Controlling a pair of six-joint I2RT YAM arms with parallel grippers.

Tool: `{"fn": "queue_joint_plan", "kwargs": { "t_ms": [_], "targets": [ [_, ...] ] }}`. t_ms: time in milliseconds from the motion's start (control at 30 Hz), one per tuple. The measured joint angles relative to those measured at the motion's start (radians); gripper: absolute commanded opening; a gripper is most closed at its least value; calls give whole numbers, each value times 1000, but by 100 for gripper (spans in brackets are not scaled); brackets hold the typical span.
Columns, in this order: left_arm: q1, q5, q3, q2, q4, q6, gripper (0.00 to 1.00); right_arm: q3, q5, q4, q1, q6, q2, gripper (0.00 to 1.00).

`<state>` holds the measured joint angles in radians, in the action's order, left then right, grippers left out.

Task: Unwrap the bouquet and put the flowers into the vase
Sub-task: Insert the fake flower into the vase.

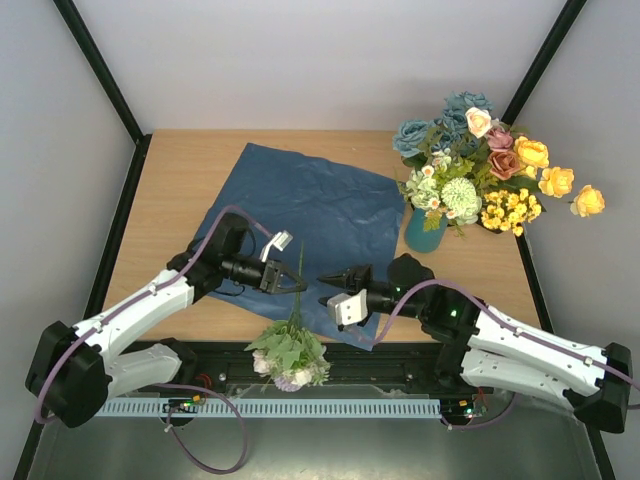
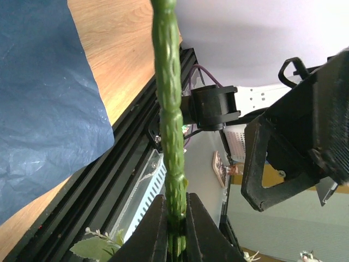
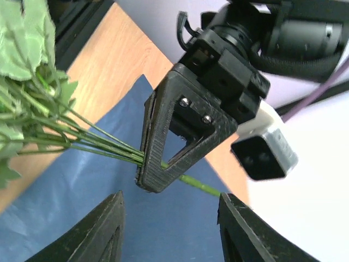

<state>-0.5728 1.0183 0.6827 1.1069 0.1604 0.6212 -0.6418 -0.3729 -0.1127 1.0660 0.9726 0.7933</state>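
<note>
The flowers (image 1: pixel 480 160) are in two places, and the nearest is one sprig (image 1: pixel 290 352) caught in my left gripper (image 1: pixel 298 281). Those fingers are pressed together on its knobbly green stalk, which runs straight up between them in the left wrist view. From that grip the sprig hangs towards the near edge of the table (image 1: pixel 180 170). Its pale blooms and green leaves dangle past the edge, over the black frame rail.

My right gripper (image 1: pixel 328 281) points straight at the left one, tip close to tip. Its two fingers are partly open with nothing between them. From its wrist camera I see the left gripper just ahead, with thin green stems fanning out of it to the left. I cannot tell whether my right fingertips touch the stalk.

Under both grippers lies the blue paper (image 1: pixel 310 210), spread out flat and creased, one corner reaching towards the near edge.

Beyond the paper's right corner stands the vase (image 1: pixel 424 234), teal and upright. The rest of the flowers rise from it: blue, pink, rust, yellow, white and pale green, leaning out to the right.
</note>
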Motion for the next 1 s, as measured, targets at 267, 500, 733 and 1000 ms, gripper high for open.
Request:
{"fn": "queue_joint_plan", "kwargs": {
  "t_ms": [267, 500, 733, 1000],
  "targets": [
    [0, 30, -6, 0, -12, 46, 2, 20, 104, 51, 117, 335, 62, 48],
    [0, 37, -33, 0, -31, 79, 2, 20, 159, 96, 177, 465, 190, 47],
    [0, 37, -50, 0, -45, 105, 2, 18, 183, 153, 211, 531, 268, 41],
    [0, 40, -60, 0, -69, 125, 7, 24, 228, 215, 237, 568, 292, 2]
  ]
}}
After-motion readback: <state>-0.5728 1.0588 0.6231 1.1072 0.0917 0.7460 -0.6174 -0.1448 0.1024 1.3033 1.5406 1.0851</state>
